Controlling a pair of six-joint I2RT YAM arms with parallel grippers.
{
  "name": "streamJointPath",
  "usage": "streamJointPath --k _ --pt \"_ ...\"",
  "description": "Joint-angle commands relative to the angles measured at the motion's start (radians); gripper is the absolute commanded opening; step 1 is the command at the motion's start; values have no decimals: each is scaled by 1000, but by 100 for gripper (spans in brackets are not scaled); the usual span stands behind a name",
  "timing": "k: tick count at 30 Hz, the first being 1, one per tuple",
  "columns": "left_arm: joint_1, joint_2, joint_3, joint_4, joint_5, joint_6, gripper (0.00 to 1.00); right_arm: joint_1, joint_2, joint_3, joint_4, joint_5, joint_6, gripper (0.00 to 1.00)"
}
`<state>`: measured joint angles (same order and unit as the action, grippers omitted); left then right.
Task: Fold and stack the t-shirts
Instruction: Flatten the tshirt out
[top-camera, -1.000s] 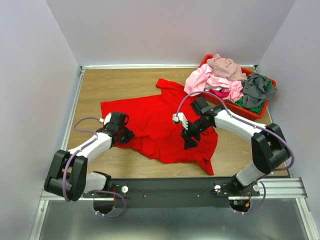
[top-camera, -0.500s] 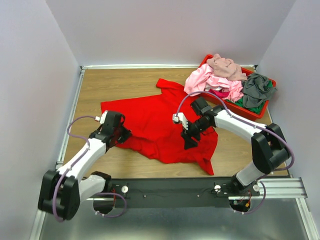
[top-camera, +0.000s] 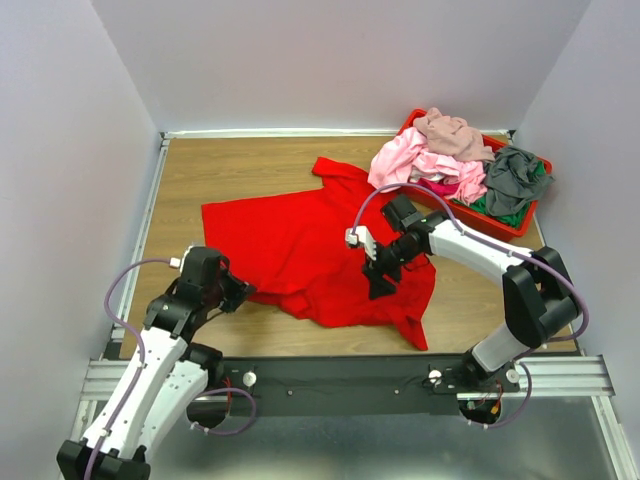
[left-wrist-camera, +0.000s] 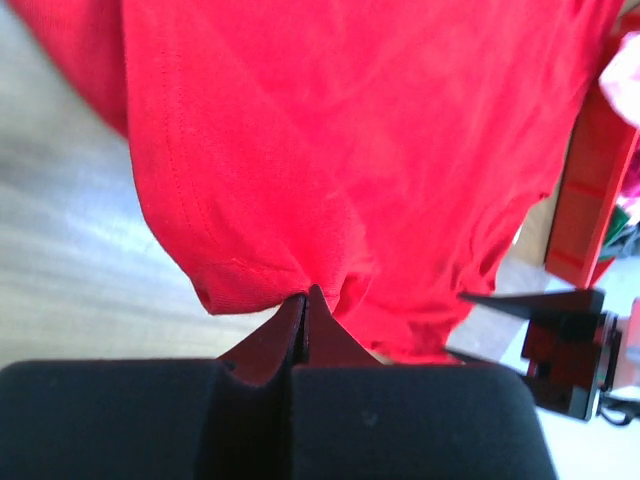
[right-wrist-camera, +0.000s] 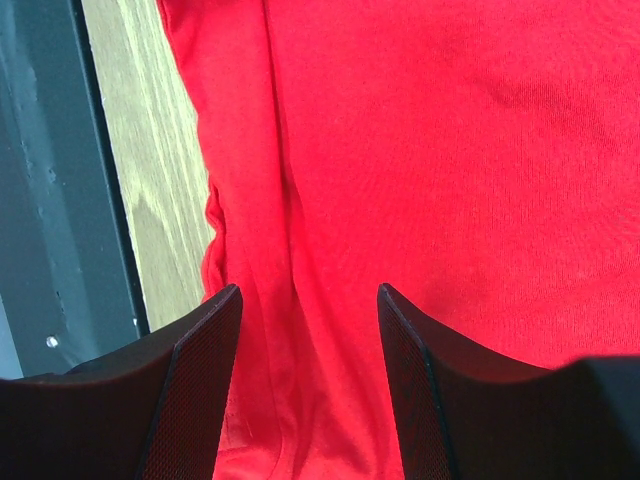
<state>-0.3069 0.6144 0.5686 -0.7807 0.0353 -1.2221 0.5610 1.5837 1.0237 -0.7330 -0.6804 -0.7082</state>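
Left gripper (top-camera: 236, 291): I am holding my jaws pressed fully together on the near hem of the red t-shirt (top-camera: 310, 240). In the left wrist view, only a small fold of hem is sitting between my tips.
Right gripper (top-camera: 379, 277): I am keeping these jaws parted at a medium width, gripping nothing. They are positioned over the shirt right of frame centre. I cannot tell whether they are touching the cloth.
Task item location: the red t-shirt is lying spread and creased across the middle of the table (top-camera: 230, 165). Its near-left edge is reaching toward the lower left of the frame, where I am pinching it.
Other t-shirts (top-camera: 450, 155): these are lying heaped in the tray (top-camera: 524, 228) at the upper right, not yet folded.
Risk 1: the hem is likely to slip out, because my pinch is catching so little cloth.
Risk 2: the shirt may bunch instead of flattening, because I am drawing it from a single point.
Risk 3: the cloth may stretch or ruck if my right jaws are in fact pressing it down.
Change since earlier frame: my left arm is drawing back toward the lower left, my left jaws have closed, and the hem is trailing with them. My right arm is staying where it was.
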Motion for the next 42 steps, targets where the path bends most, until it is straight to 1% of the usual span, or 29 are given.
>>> streamJointPath --k 1,2,3,4,9,13,15,18,19,20,23,25,28,29,30,31,32,33,34,35,36,37,38,40,41,42 --pt "5 -7 62 -120 77 -27 0 0 -28 -16 7 19 -13 64" --pt "5 5 74 -127 77 -19 0 0 -31 -16 7 21 -14 64" --pt "5 34 136 -179 83 -2 0 0 -36 -20 6 22 -13 64" --pt "5 44 137 -180 80 4 0 0 -36 -20 6 22 -13 64" --pt "5 50 275 -279 90 -2 0 0 -36 -22 6 27 -13 64" --pt "5 25 306 -338 149 -5 0 0 -31 -20 6 27 -5 64" --pt "5 5 292 -339 196 -14 0 0 -30 -19 4 27 -4 64" --pt "5 -33 258 -338 251 -24 7 0 -31 -19 4 27 -2 64" --pt "5 -47 254 -339 276 -19 13 0 -30 -17 4 27 -2 64" --pt "5 -51 251 -341 285 -17 15 0 -30 -19 4 27 -2 64" --pt "5 -64 298 -342 305 -17 22 0 -25 -17 4 28 -1 64" --pt "5 -56 335 -341 304 -7 26 0 -21 -17 4 30 0 64" --pt "5 -41 393 -338 267 19 29 0 -14 -17 4 38 -2 64" --pt "3 -29 401 -333 230 36 33 0 -11 -16 4 44 1 64" --pt "5 -25 401 -303 213 82 36 0 -11 -14 6 54 3 64" --pt "5 -25 390 -272 200 108 41 0 -14 -14 3 59 1 64" --pt "5 -30 354 -153 189 183 44 0 -16 -14 1 74 3 64" --pt "5 -38 328 -85 189 214 47 0 -16 -16 -2 82 3 64" --pt "5 -59 297 -19 180 234 55 0 -22 -14 -8 93 4 65" --pt "5 -73 263 145 183 271 58 0 -33 -14 -9 123 7 65" --pt "5 -103 187 234 193 323 59 -1 -45 -17 -20 137 16 65" --pt "5 -113 153 311 198 346 60 -1 -56 -22 -29 149 16 66" --pt "5 -117 125 454 199 373 61 -1 -88 -28 -40 172 16 66" --pt "5 -108 91 552 178 450 62 -3 -119 -56 -65 195 3 67" --pt "5 -72 91 617 154 472 64 -3 -140 -59 -109 224 -8 67" --pt "5 -49 94 645 146 505 64 -3 -149 -62 -135 243 -16 68"
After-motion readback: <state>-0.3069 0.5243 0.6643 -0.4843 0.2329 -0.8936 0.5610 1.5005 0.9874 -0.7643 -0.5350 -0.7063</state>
